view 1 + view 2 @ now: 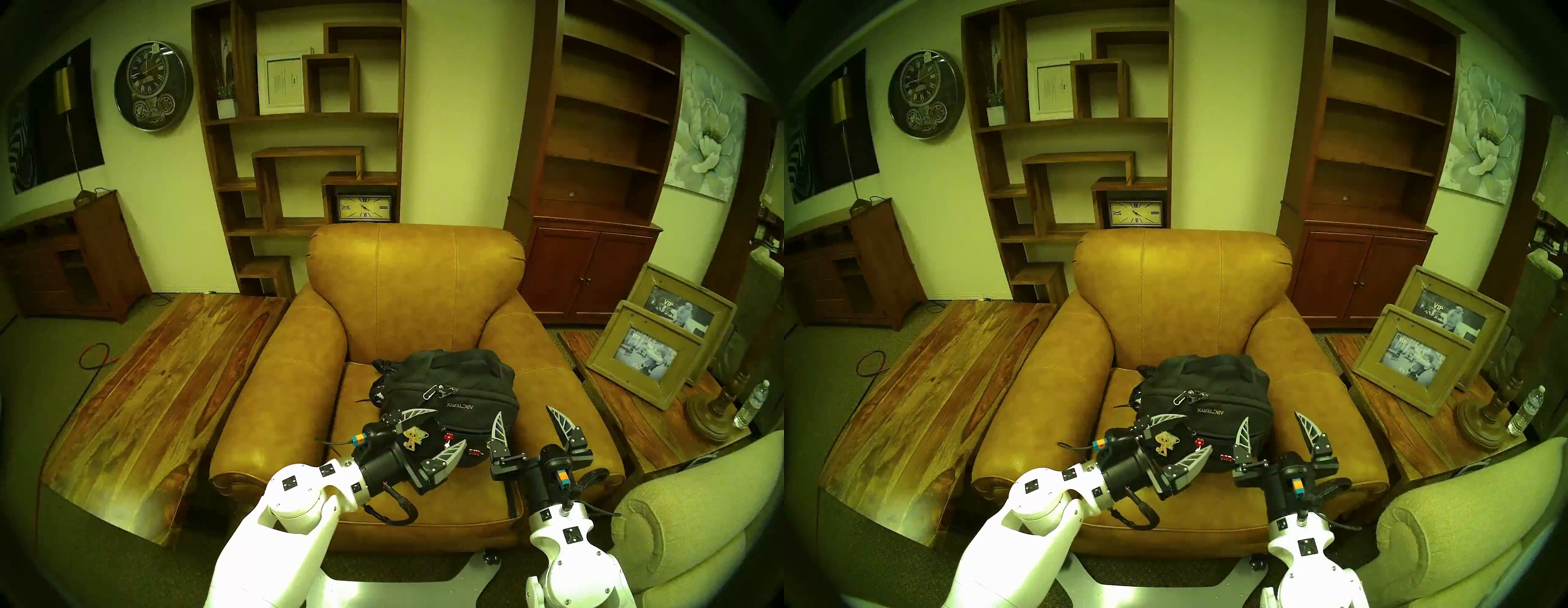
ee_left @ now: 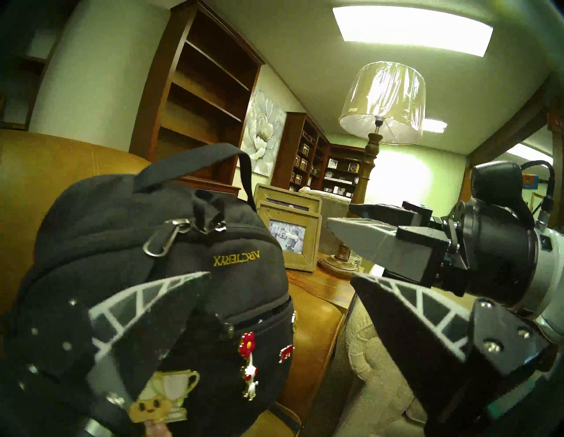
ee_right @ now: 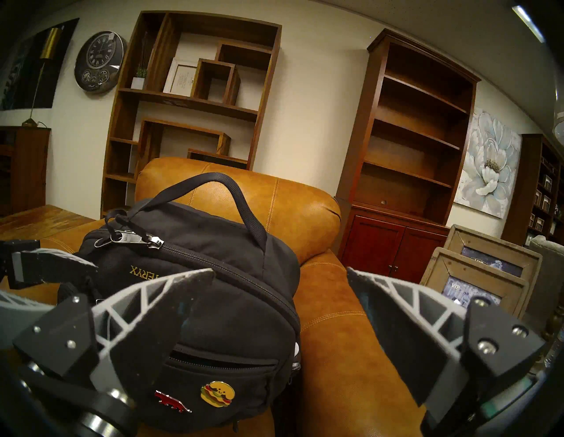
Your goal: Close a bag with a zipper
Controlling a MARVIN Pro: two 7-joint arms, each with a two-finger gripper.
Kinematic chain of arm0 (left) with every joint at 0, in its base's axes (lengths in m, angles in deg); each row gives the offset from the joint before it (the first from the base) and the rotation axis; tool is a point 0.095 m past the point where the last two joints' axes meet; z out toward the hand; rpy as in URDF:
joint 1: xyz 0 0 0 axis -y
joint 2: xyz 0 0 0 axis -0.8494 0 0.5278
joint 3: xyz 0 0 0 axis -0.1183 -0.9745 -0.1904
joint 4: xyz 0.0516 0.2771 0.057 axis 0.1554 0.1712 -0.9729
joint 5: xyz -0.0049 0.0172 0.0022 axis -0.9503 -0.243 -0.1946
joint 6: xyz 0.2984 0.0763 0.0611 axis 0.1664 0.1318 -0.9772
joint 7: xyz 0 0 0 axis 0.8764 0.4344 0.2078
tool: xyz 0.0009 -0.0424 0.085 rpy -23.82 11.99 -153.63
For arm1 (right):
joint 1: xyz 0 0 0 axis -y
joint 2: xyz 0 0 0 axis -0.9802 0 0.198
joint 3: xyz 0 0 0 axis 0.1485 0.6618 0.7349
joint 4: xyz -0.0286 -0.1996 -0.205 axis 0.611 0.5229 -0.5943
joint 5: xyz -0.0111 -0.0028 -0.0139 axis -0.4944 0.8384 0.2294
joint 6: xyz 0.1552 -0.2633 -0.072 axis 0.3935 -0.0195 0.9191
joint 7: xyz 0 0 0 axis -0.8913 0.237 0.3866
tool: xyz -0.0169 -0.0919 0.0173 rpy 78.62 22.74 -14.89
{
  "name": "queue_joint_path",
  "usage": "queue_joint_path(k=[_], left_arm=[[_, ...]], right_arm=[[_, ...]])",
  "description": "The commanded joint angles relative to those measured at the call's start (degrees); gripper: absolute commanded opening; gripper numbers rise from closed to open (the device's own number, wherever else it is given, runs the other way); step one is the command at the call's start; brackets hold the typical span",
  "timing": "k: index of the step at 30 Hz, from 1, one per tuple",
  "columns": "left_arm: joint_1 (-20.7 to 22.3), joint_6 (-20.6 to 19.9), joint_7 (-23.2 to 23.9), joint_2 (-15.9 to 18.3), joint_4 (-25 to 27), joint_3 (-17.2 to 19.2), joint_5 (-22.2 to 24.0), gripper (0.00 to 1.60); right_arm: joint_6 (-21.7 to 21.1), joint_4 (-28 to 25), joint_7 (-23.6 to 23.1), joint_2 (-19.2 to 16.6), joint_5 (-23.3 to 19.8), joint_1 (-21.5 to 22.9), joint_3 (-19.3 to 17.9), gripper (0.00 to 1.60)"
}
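Note:
The bag (image 1: 449,378) is a black backpack lying on the seat of a tan leather armchair (image 1: 415,280), its pinned front pocket toward me. Its main zipper pulls (image 3: 137,239), one carrying a metal clip, sit near the middle of the bag's upper front. My left gripper (image 1: 449,426) is open, its fingers either side of the front pocket's left part and holding nothing. My right gripper (image 1: 524,410) is open beside the bag's right front, over the seat. The bag (image 2: 152,259) fills about the left half of the left wrist view; the right wrist view shows the bag (image 3: 213,259) with its handle up.
A long wooden table (image 1: 161,382) stands left of the chair. On the right, a side table (image 1: 628,416) holds picture frames (image 1: 645,356), a lamp base and a water bottle (image 1: 751,403). A beige sofa arm (image 1: 687,522) is near my right arm. Shelves line the back wall.

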Motion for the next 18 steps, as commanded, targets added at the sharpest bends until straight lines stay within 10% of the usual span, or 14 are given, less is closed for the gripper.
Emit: queue_joint_path(k=[1, 18], left_arm=[[-1.9, -0.8, 2.9, 2.9, 4.7, 4.4, 4.5, 1.60], [-9.3, 1.1, 3.4, 3.7, 6.8, 19.5, 13.8, 1.60]], right_arm=[[0.2, -1.0, 0.1, 0.1, 0.1, 0.1, 0.1, 1.60], [-0.4, -1.2, -0.9, -0.6, 0.9, 1.1, 1.6, 1.60]])
